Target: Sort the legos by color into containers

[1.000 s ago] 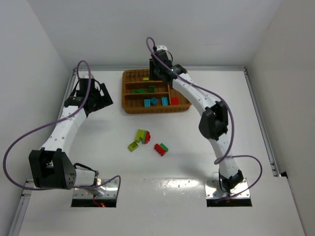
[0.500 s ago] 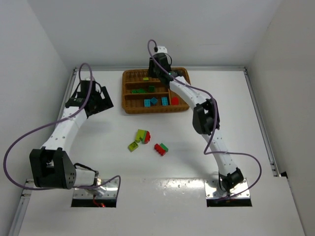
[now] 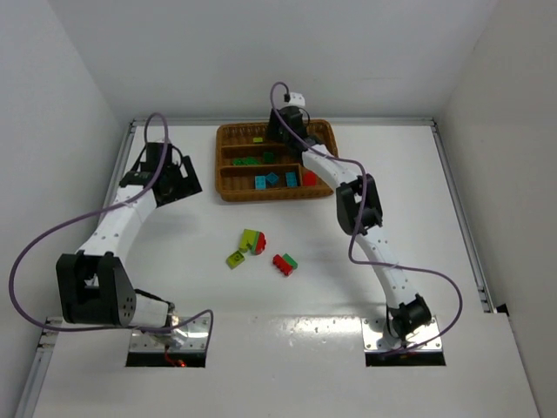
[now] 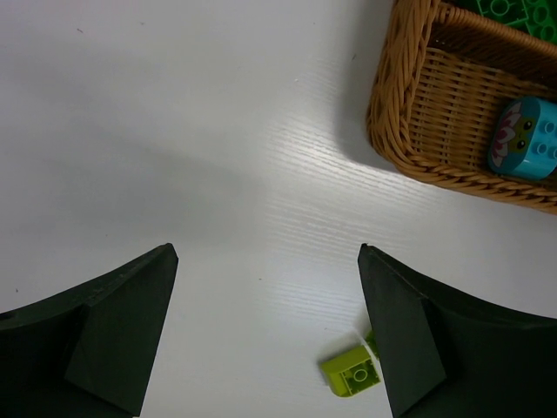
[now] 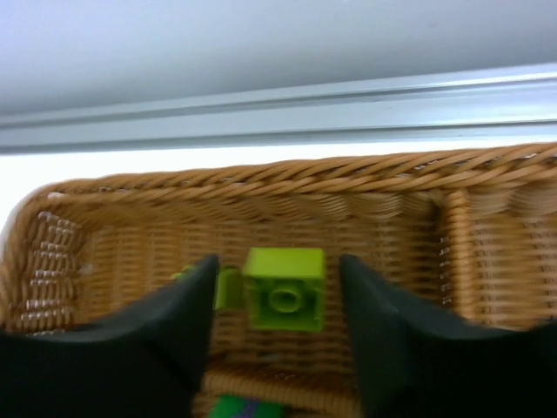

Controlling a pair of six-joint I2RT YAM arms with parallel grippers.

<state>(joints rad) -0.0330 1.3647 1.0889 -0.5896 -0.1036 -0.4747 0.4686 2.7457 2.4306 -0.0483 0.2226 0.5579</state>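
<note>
The brown wicker tray (image 3: pixel 229 193) stands at the back middle. Its top slot holds a lime lego (image 3: pixel 258 138), the middle slot dark green legos (image 3: pixel 248 160), the bottom slot cyan legos (image 3: pixel 273 178), and the upright slot a red lego (image 3: pixel 309 178). My right gripper (image 3: pixel 280 131) hovers over the top slot. Its jaws stand open around a lime brick (image 5: pixel 285 289), with a gap on each side. My left gripper (image 3: pixel 183 181) is open and empty over bare table left of the tray (image 4: pixel 409 113). Loose lime (image 3: pixel 236 258), red (image 3: pixel 281 264) and green (image 3: pixel 291 259) legos lie on the table.
In the left wrist view a lime brick (image 4: pixel 351 376) lies by my right finger, and a cyan brick (image 4: pixel 526 139) sits inside the tray's corner. A lime and red cluster (image 3: pixel 254 241) lies mid-table. White walls close in the left, back and right sides.
My right arm has folded in, its elbow swinging left toward the tray, with the gripper staying over the top slot. My left gripper has sunk slightly.
</note>
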